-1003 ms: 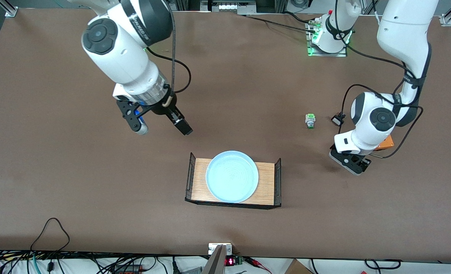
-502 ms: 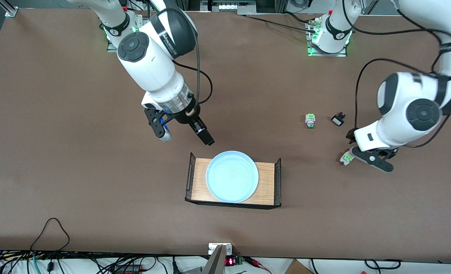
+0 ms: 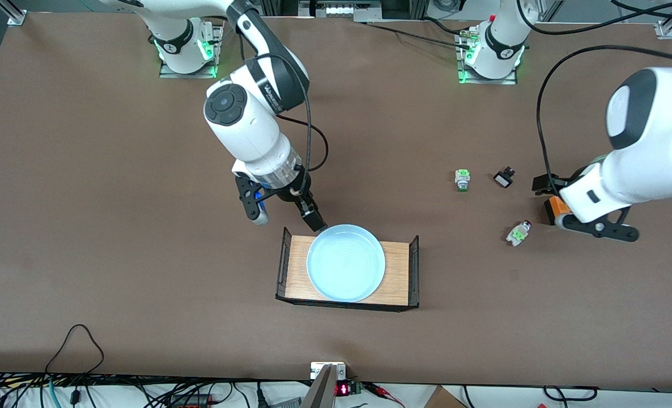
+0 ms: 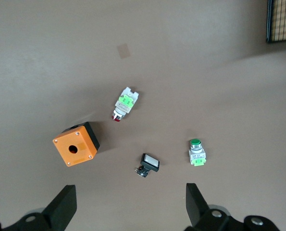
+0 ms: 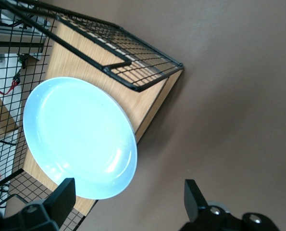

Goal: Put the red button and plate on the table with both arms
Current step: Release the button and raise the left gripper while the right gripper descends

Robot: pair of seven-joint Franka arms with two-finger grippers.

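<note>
Plate (image 3: 345,263) rests on the wood tray (image 3: 398,272); right gripper (image 3: 288,212), fingers spread and empty, hangs over the tray's edge farthest from the front camera. Red button (image 3: 518,233) lies on the table (image 3: 115,226), well apart from the tray toward the left arm's end. Left gripper (image 3: 596,229), fingers spread and empty, hangs near the button.

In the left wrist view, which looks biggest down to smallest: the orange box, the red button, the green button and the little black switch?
1. orange box
2. red button
3. green button and black switch look too alike to rank.
</note>
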